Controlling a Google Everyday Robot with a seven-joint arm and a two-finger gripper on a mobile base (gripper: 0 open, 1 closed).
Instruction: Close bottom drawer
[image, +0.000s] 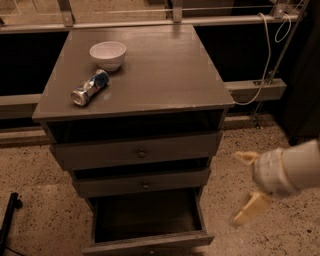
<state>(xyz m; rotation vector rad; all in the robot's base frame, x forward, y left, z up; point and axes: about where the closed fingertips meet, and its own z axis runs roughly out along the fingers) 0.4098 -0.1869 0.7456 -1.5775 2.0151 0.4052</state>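
The bottom drawer (150, 242) of the grey-brown cabinet is pulled out far, its deep box empty and its low front panel at the frame's bottom edge. The mid drawer (142, 184) and top drawer (137, 152) above it stick out a little, each with a small round knob. My gripper (245, 187) hangs to the right of the cabinet, level with the lower drawers. It is open and empty, one cream finger (246, 158) up and one finger (248, 209) down. It touches nothing.
A white bowl (107, 54) and a lying can (90, 87) rest on the cabinet top (165, 75). A white cable (262, 60) hangs by a rail at the right. A black object (7, 220) is on the speckled floor at the left.
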